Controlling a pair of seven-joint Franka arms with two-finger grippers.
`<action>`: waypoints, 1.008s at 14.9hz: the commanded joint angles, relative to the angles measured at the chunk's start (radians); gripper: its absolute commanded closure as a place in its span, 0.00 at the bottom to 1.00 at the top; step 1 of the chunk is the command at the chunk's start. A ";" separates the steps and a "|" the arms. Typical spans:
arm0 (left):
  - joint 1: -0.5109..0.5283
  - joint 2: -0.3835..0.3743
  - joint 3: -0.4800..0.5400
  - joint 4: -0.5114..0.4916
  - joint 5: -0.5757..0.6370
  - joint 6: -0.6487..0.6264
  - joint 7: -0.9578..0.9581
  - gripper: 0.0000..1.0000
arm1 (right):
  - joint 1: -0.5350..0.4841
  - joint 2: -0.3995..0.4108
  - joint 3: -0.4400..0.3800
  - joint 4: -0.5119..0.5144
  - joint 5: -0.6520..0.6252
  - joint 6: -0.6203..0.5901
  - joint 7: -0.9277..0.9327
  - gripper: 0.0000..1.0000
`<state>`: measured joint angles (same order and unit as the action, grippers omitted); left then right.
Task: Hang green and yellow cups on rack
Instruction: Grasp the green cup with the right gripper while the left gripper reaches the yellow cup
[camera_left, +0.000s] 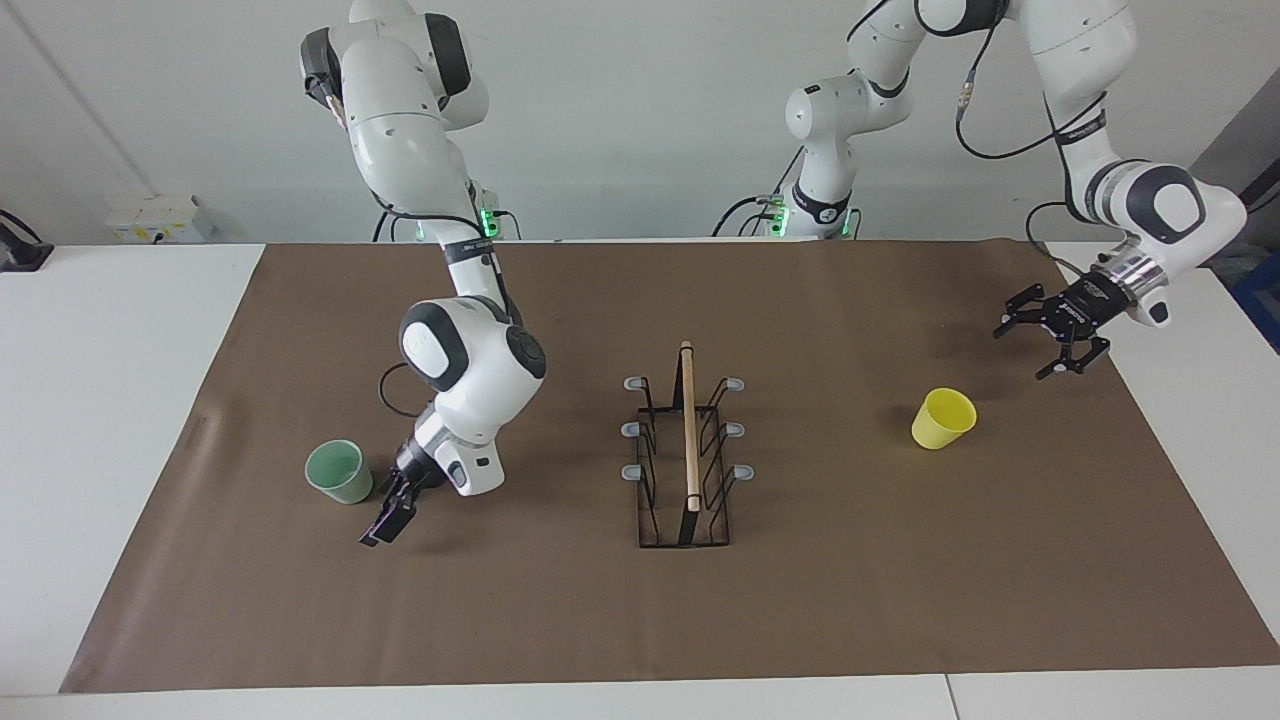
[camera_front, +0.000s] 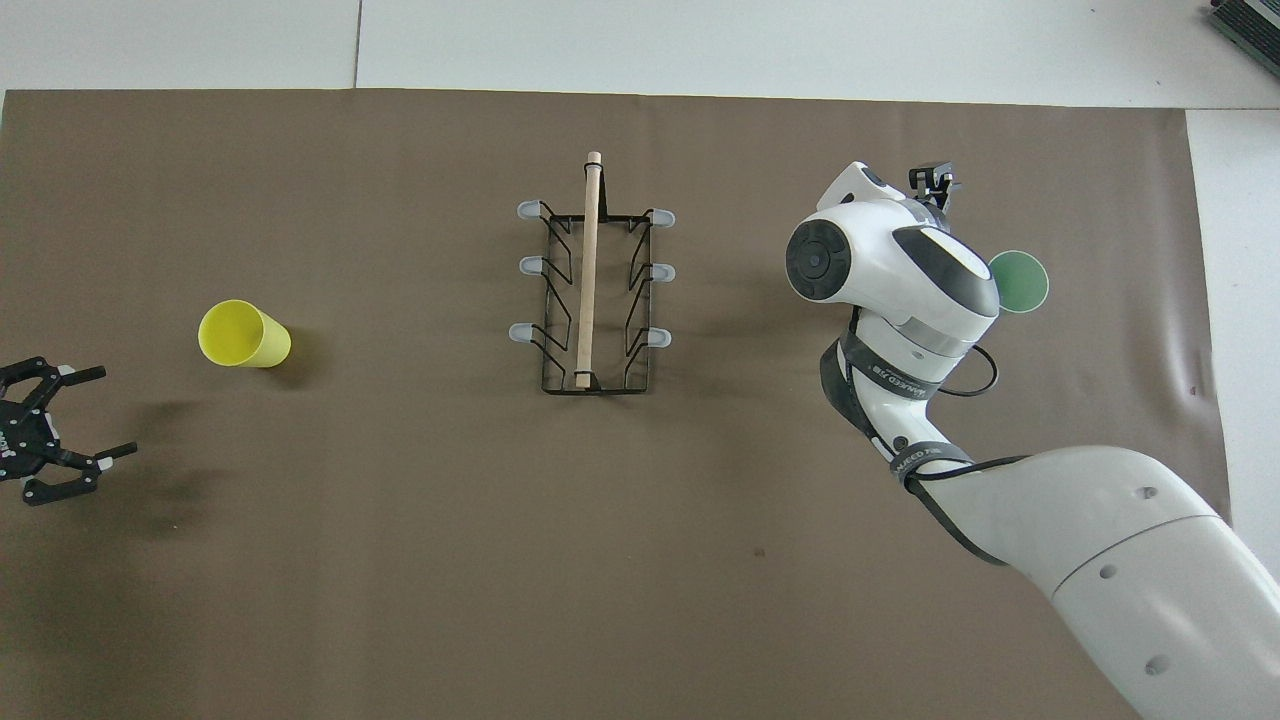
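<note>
The right tool (camera_left: 386, 520), released and empty, hangs just beside the pale mint-green plastic cup (camera_left: 339, 471). The left tool (camera_left: 1048, 336), spread open, hovers near the bright yellow plastic cup (camera_left: 943, 418). Between both upright cups, mid-surface, stands the black wire rack (camera_left: 687, 452).

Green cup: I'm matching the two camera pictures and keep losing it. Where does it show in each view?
Facing view: the green cup stands upright on the brown mat, toward the right arm's end, beside the right end effector.
Overhead view: the same cup peeks out from under the right arm's wrist, partly covered.
Shared landmark: the rack at the mat's middle.
</note>
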<state>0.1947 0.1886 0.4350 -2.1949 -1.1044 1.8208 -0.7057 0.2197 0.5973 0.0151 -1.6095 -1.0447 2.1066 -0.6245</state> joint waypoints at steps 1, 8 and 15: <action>-0.024 -0.084 -0.005 -0.141 -0.100 0.110 -0.024 0.00 | -0.010 0.004 0.008 -0.018 0.006 -0.016 -0.023 0.00; -0.162 -0.092 -0.009 -0.243 -0.354 0.257 0.023 0.00 | -0.002 -0.002 0.012 -0.015 0.149 -0.105 -0.035 0.00; -0.212 0.009 -0.005 -0.187 -0.525 0.267 0.124 0.00 | -0.014 -0.017 0.011 -0.072 0.098 -0.088 -0.127 0.00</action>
<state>0.0094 0.1697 0.4166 -2.4045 -1.5918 2.0697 -0.6011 0.2169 0.5998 0.0188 -1.6476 -0.9245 2.0122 -0.7073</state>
